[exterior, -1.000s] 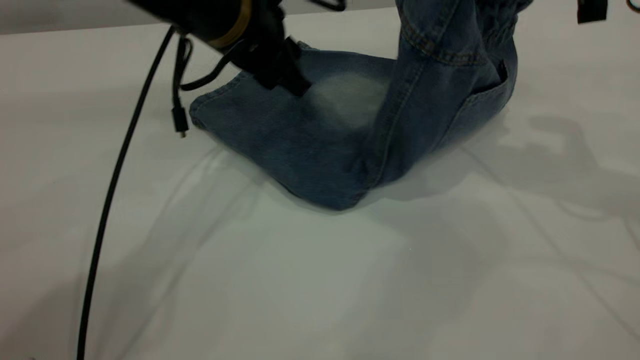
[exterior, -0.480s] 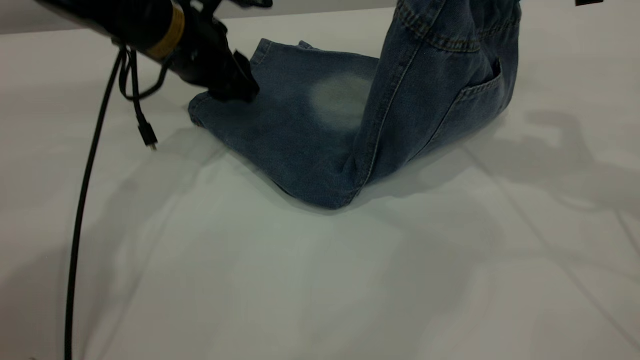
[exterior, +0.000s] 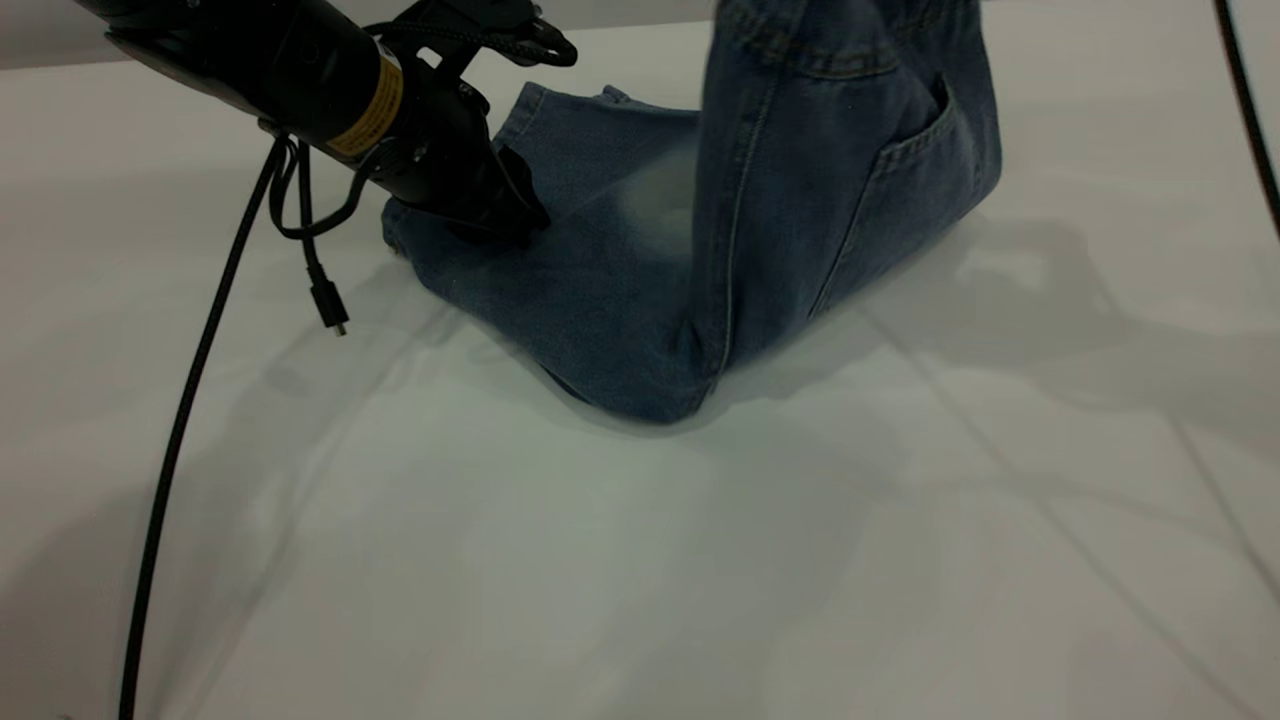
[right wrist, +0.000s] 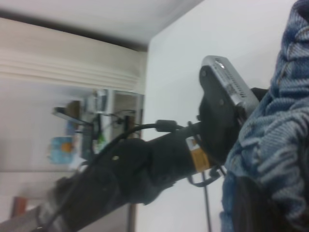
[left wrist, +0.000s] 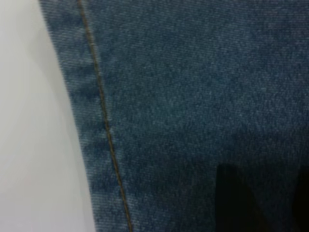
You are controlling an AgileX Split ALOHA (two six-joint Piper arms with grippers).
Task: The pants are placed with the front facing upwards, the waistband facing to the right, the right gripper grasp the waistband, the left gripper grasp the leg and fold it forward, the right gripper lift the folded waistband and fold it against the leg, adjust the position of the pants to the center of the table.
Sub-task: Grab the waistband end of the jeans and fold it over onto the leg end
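Exterior view first: the pants (exterior: 640, 300) lie at upper centre of the frame on the white table (exterior: 640, 560), one half spread flat and the other raised in a steep sheet that runs off the top edge. The back pocket on that raised sheet faces the camera, and the pale faded patch (exterior: 650, 195) shows on the flat leg just left of it. The left gripper (exterior: 500, 215), at upper left, is pressed tip-down on the flat leg near its hem, apparently to pin the cloth so the leg does not drag while the other end swings over it. Whether its fingers are spread or closed cannot be told from here. A loose cable (exterior: 320, 270) dangles from that arm beside the hem.

Left wrist view: denim fills nearly the whole frame, with a line of tan stitching (left wrist: 104, 121) running down beside a strip of bare table at the left edge. A dark shape at lower right may be a fingertip, but the opening stays unclear.

Right wrist view: the gathered waistband (right wrist: 275, 125) bunches along the right edge, close to the lens, so the right gripper is most likely carrying it, with a dark finger showing against the denim. The left gripper's silver-edged body sits just past the cloth at centre right.
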